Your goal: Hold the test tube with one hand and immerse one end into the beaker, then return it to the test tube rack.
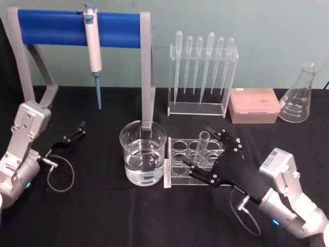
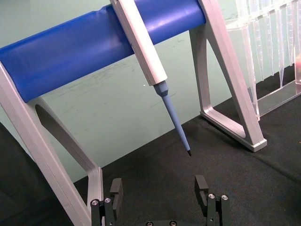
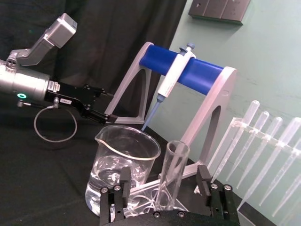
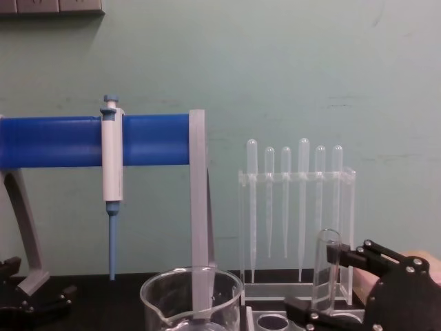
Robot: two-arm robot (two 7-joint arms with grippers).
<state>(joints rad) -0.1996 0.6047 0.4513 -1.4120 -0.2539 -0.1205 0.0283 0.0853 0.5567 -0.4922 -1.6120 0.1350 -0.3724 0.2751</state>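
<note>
The test tube stands upright in a clear rack, just right of the beaker, which holds clear liquid. My right gripper is open, with one finger on each side of the tube and a gap to the glass. The right wrist view shows the tube midway between the fingers, with the beaker beyond. From the chest, the tube rises between the black fingers, right of the beaker. My left gripper rests open at the far left, near the blue stand, and holds nothing.
A blue-barred stand holding a micropipette stands behind the beaker. A clear rack of plastic pipettes, a pink tip box and a conical flask line the back right. Black cloth covers the table.
</note>
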